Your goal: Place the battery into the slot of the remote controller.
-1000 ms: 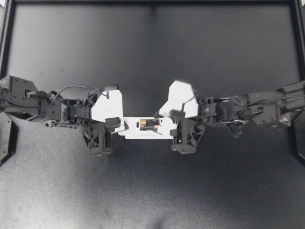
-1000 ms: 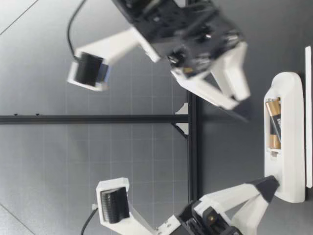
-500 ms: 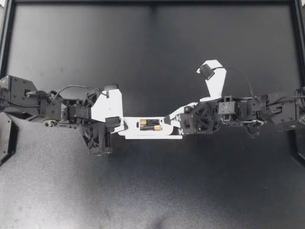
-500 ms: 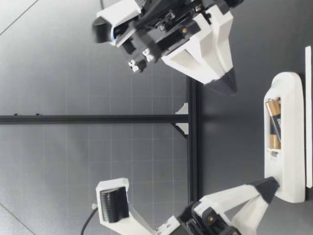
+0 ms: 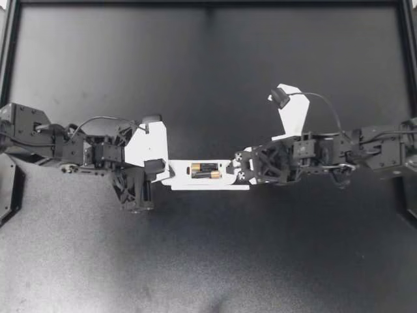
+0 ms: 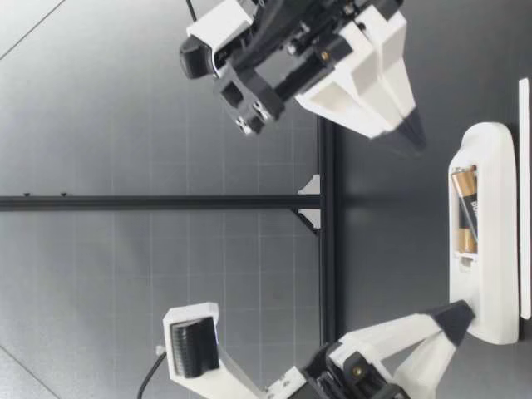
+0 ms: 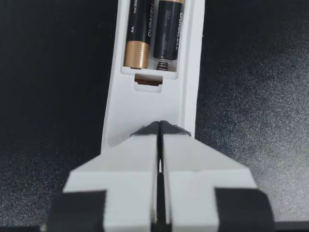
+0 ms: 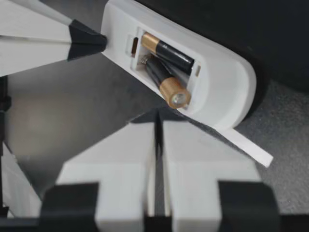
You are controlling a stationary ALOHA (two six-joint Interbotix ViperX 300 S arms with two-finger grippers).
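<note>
Rotated and shifted since a second ago, my right gripper (image 5: 238, 171) hangs clenched near the remote (image 5: 179, 180).
My left gripper (image 5: 159, 169), also clenched, rests on its end; the stiff, slick battery (image 8: 163, 79) sits tilted, so I'd press the raised end.

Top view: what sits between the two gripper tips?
The remote controller, holding two batteries, lies between my left gripper and my right gripper, as the top view shows.
</note>
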